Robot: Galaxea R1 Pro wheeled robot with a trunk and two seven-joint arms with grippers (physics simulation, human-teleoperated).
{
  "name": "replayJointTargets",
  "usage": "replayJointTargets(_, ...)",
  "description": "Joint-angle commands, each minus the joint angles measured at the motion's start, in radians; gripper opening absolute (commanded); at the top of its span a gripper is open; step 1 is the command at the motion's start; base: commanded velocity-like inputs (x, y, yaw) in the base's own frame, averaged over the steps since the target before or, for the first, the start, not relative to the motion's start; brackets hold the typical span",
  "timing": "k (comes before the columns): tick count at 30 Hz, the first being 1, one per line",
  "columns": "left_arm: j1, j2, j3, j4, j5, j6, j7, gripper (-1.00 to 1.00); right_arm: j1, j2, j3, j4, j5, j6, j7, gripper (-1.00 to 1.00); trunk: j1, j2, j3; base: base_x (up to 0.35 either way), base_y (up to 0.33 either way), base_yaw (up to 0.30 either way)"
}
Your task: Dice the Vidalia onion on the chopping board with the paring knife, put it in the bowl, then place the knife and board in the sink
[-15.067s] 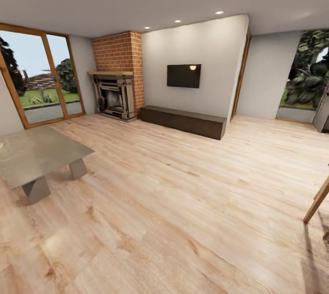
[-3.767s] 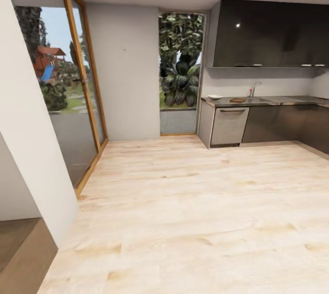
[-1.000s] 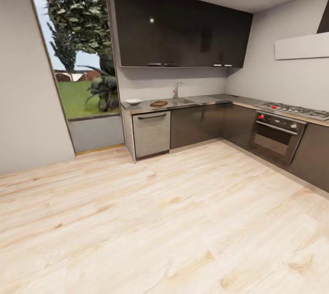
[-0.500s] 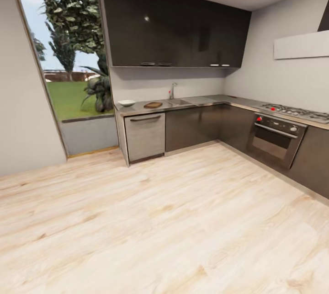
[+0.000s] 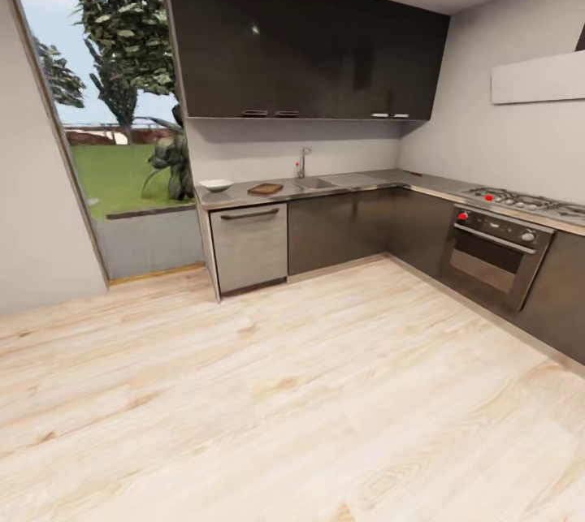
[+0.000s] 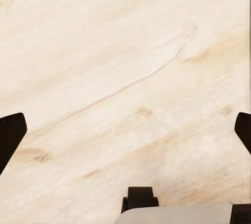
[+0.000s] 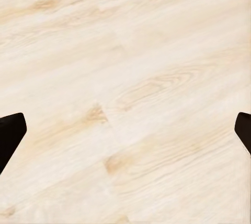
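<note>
Kitchen w/ pale wood floor [image 5: 309, 392] lies ahead of us. Chopping board [image 5: 265, 189] sits on the countertop [image 5: 357, 179] at approx 12 o'clock, far off; bowl [image 5: 215, 184] at its 9, apart from it; sink [image 5: 315, 182] w/ tap [image 5: 302, 161] at its 3. Oven [image 5: 496, 254] at 2 o'clock. Onion & knife too small to tell. Left gripper [image 6: 125, 135] & right gripper [image 7: 125, 132] both spread wide, nothing held, over floor.

Kitchen ahead of me, across the floor [image 5: 284, 392]
On the countertop [image 5: 244, 199]: bowl [image 5: 215, 184] left, chopping board [image 5: 265, 189] between, sink [image 5: 315, 182] right
</note>
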Motion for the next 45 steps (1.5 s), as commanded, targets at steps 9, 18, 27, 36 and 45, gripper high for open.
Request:
replayJointTargets(9, 0.000, 0.000, 0.000, -0.002, -0.001, -0.001, 0.000, 1.00, -0.001, 0.000, 0.000, 0.003, 0.000, -0.003, -0.003, 1.00, 0.000, 0.000, -0.001, 0.257, -0.237, 0.094)
replayJointTargets(18, 0.000, 0.000, 0.000, -0.002, -0.001, -0.001, 0.000, 1.00, -0.001, -0.001, -0.001, 0.004, 0.000, -0.003, -0.003, 1.00, 0.000, 0.000, -0.001, 0.256, -0.238, 0.077)
replayJointTargets(27, 0.000, 0.000, 0.000, -0.001, -0.001, -0.001, 0.000, 1.00, -0.001, -0.001, 0.000, 0.004, 0.000, -0.003, -0.003, 1.00, 0.000, 0.000, -0.001, 0.256, -0.238, 0.008)
replayJointTargets(36, 0.000, 0.000, 0.000, -0.002, -0.001, -0.001, 0.000, 1.00, -0.001, -0.001, 0.000, 0.011, 0.000, -0.003, -0.003, 1.00, 0.000, 0.000, -0.001, 0.256, -0.238, 0.000)
replayJointTargets(45, 0.000, 0.000, 0.000, -0.002, -0.001, -0.001, 0.000, 1.00, -0.001, -0.001, 0.000, 0.011, 0.000, -0.003, -0.003, 1.00, 0.000, 0.000, -0.001, 0.256, -0.238, 0.001)
